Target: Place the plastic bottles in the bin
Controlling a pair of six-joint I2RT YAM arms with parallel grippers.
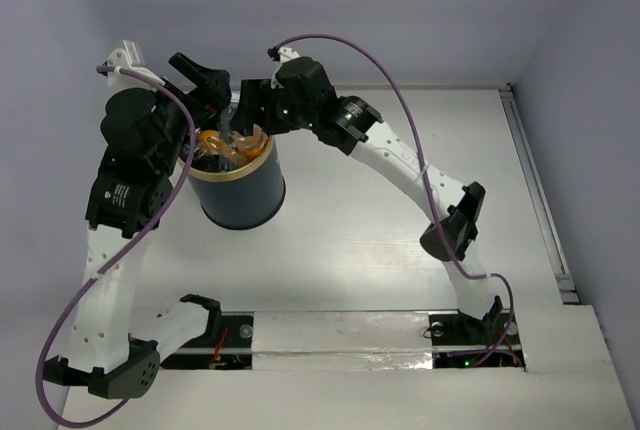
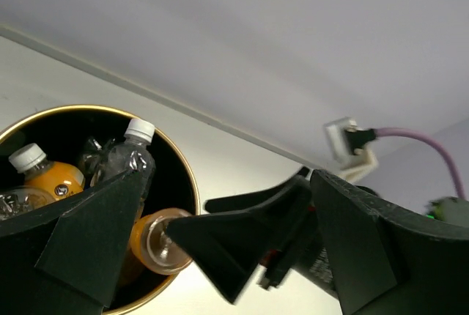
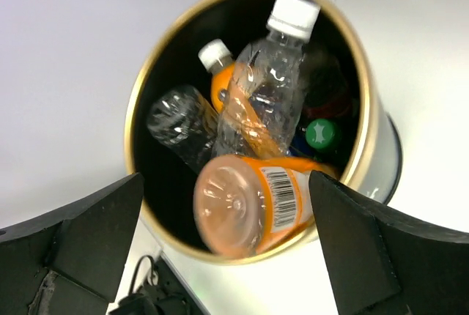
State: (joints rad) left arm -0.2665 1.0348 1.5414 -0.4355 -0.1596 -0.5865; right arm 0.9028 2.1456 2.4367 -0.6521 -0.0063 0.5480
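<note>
Below the right gripper (image 1: 245, 115), top view: a cylindrical navy bin (image 1: 240, 200), gold-rimmed, holds bottles (image 1: 222, 145). Left wrist view: left gripper (image 2: 227, 174) released, empty, beside the bin. Right wrist view: jaws spread, empty; crinkled clear bottle (image 3: 267, 88) and smooth orange bottle (image 3: 249, 209) lie underneath.

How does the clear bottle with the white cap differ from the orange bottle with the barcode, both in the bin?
The clear bottle is see-through; the orange bottle has an orange-and-white label. The clear bottle shows its white cap at the top; the orange bottle shows its base, its cap hidden. Both are in the bin.
</note>
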